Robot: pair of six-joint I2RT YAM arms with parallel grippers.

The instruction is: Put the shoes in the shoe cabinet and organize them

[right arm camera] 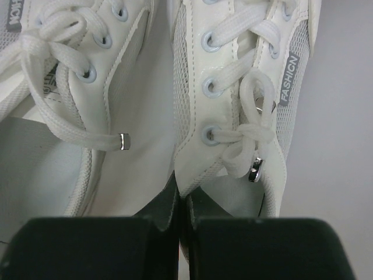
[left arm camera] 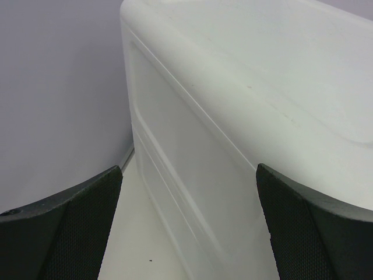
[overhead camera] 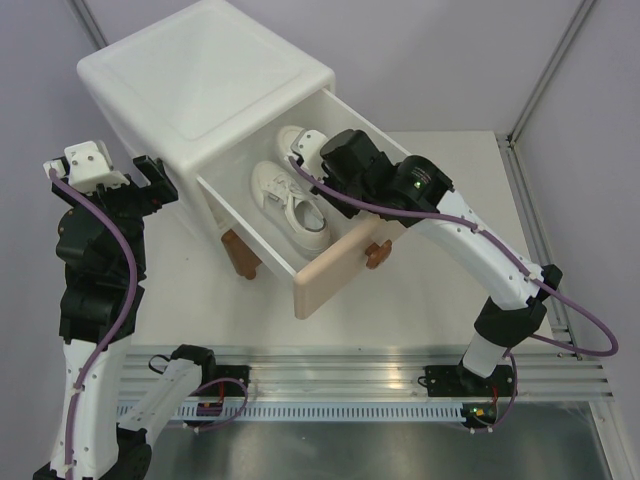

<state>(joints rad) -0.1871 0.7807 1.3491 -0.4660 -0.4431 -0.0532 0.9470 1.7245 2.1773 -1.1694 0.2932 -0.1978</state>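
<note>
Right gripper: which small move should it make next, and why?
Probably open and let go. The right gripper is shut on the collar of one white sneaker, which seems already beside the other sneaker inside the open drawer, so only the release looks left.

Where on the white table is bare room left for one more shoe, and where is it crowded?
Bare table lies between the open drawer's beige front and the aluminium rail, also right of the white rounded cabinet. Crowded: the drawer, with two white lace-up sneakers and the right gripper.
</note>
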